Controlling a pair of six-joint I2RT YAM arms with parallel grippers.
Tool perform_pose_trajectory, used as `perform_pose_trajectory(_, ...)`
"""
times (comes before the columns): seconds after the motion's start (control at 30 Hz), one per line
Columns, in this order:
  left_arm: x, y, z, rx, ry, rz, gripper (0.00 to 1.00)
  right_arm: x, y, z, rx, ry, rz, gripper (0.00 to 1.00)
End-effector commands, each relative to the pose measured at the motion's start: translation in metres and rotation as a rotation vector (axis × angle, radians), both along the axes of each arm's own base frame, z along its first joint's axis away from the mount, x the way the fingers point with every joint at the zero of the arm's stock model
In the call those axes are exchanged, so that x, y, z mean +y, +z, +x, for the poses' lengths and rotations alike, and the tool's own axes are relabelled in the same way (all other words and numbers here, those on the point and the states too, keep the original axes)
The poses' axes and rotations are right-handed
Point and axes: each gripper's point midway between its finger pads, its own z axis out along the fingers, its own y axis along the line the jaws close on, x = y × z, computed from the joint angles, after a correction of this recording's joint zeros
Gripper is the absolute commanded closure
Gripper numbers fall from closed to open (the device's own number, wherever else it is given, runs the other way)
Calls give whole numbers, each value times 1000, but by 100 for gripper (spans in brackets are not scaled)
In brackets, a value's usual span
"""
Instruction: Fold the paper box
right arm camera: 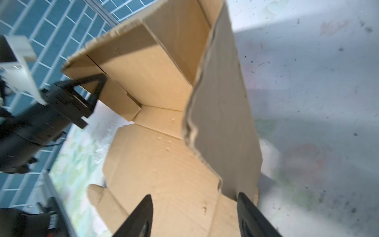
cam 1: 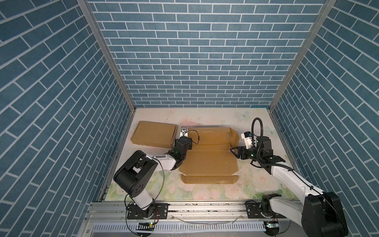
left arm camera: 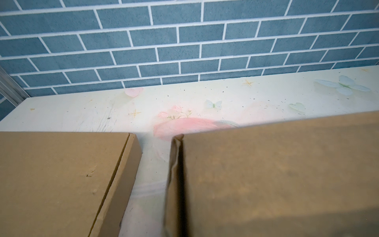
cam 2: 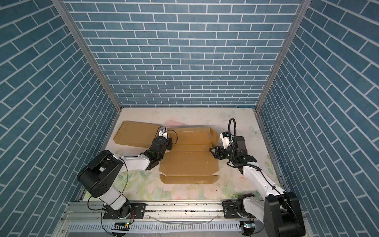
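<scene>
A brown cardboard paper box (cam 1: pixel 209 162), half folded, lies at the middle of the pale floral worktop (cam 1: pixel 215 117). Its wide lid panel is flat toward 6 o'clock, its rear wall stands at 12 o'clock, and a side flap is raised at both 9 and 3 o'clock. The left claw (right arm camera: pixel 98 81) is at the box's 9 o'clock side, pressed together and pinching the raised flap there. In the right wrist view one of its black fingers lies over the flap's inner face. The right claw (cam 1: pixel 233 150) is at the 3 o'clock side, low over the worktop, with its fingers (right arm camera: pixel 141 215) spread. The near corner of the right flap sits between them, and whether either finger touches it cannot be told. A closed flat brown cardboard box (cam 1: pixel 153 134) rests at 10 o'clock, near the left flap. The left wrist view shows a strip of bare worktop between the two.
</scene>
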Motion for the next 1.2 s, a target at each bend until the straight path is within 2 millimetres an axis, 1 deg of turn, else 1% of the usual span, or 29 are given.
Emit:
perform_pose_trajectory(0.0,20,-71,-31,210,-18,193,100,-4,37,10,28,-18,127,33)
perform_pose_trajectory(0.07,21,-71,-31,209,-14,196,100,-15,50,18,16,-46,116,31)
perform_pose_trajectory(0.13,21,-71,-31,209,-16,198,100,-32,64,33,-13,-102,135,31)
perform_pose_trajectory(0.27,20,-70,-31,209,-17,201,100,-72,87,69,-40,-248,274,32)
perform_pose_trajectory(0.3,20,-70,-31,210,-16,201,100,-85,89,79,-45,-301,304,32)
perform_pose_trajectory(0.37,20,-71,-31,213,-19,203,100,-102,84,97,-31,-365,317,34)
perform_pose_trajectory(0.47,19,-71,-31,213,-20,204,100,-121,49,122,55,-418,199,39)
perform_pose_trajectory(0.53,19,-69,-31,210,-19,203,100,-124,28,133,90,-408,143,43)
perform_pose_trajectory(0.6,20,-69,-31,211,-16,201,100,-114,18,136,92,-363,126,44)
perform_pose_trajectory(0.67,20,-68,-31,211,-11,199,100,-95,9,129,93,-287,79,45)
perform_pose_trajectory(0.73,21,-67,-31,215,-5,200,100,-72,4,115,93,-195,8,45)
perform_pose_trajectory(0.8,21,-66,-31,215,0,195,100,-55,0,96,104,-116,-42,44)
perform_pose_trajectory(0.93,20,-61,-29,213,2,189,100,-34,-11,53,133,18,-231,44)
perform_pose_trajectory(1.03,19,-58,-27,208,0,185,100,-17,-13,33,143,98,-303,44)
perform_pose_trajectory(1.1,19,-56,-27,205,1,187,100,-7,-13,24,141,133,-339,44)
perform_pose_trajectory(1.17,19,-56,-27,206,2,185,100,0,-13,22,123,145,-363,44)
